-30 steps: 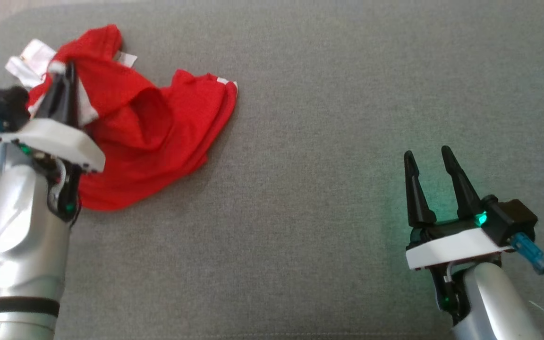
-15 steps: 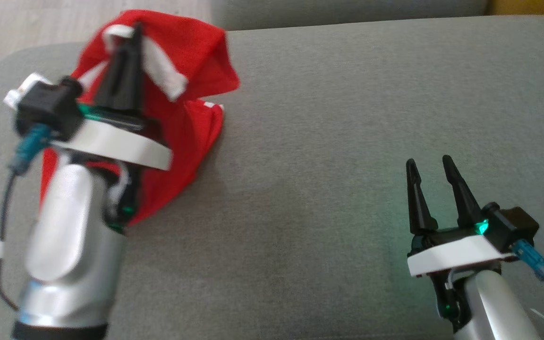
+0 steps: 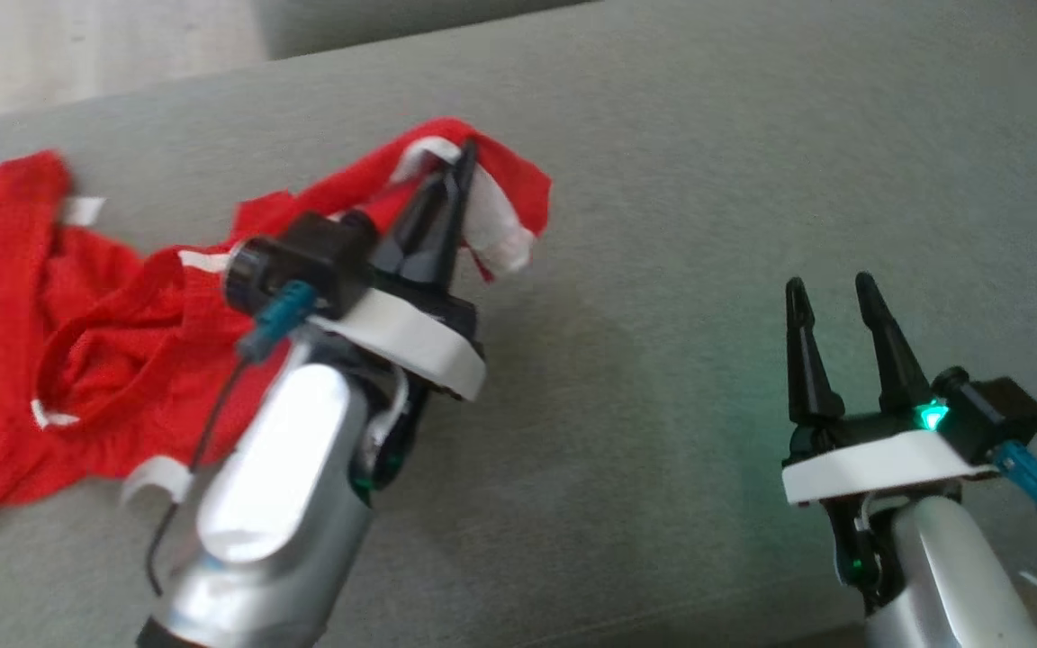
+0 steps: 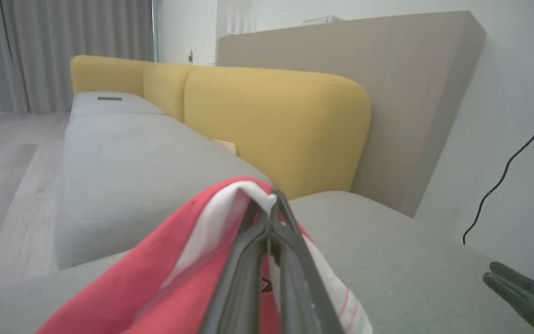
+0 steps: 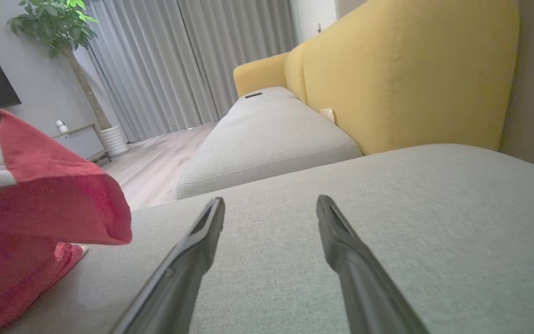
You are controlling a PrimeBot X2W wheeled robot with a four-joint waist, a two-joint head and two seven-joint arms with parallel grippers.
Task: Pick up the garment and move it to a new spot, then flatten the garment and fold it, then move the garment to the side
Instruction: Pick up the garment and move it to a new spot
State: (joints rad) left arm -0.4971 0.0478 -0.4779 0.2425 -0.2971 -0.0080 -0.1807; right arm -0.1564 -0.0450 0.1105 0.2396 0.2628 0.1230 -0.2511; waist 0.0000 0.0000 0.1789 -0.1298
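The garment (image 3: 77,333) is red with white trim and lies crumpled across the left of the grey cushion (image 3: 662,180). My left gripper (image 3: 464,157) is shut on a white-trimmed edge of it, lifting that edge above the cushion near the middle. In the left wrist view the closed fingers (image 4: 267,260) pinch the garment (image 4: 179,269). My right gripper (image 3: 829,292) stands open at the lower right, well apart from the cloth, with nothing between its fingers. The right wrist view shows its spread fingers (image 5: 202,241) and the raised garment (image 5: 30,204) at the left.
A yellow backrest (image 4: 276,125) runs along the far side of the grey seat (image 5: 271,134). Wooden floor (image 4: 3,176) lies past the cushion's left edge. A potted plant (image 5: 63,46), grey curtains (image 5: 179,60) and a wall cable (image 4: 508,167) stand beyond.
My left gripper has carried the held edge of the garment rightward, stretching the cloth out across the cushion. The head camera has shifted. The right gripper has moved a little over the cushion and stayed open.
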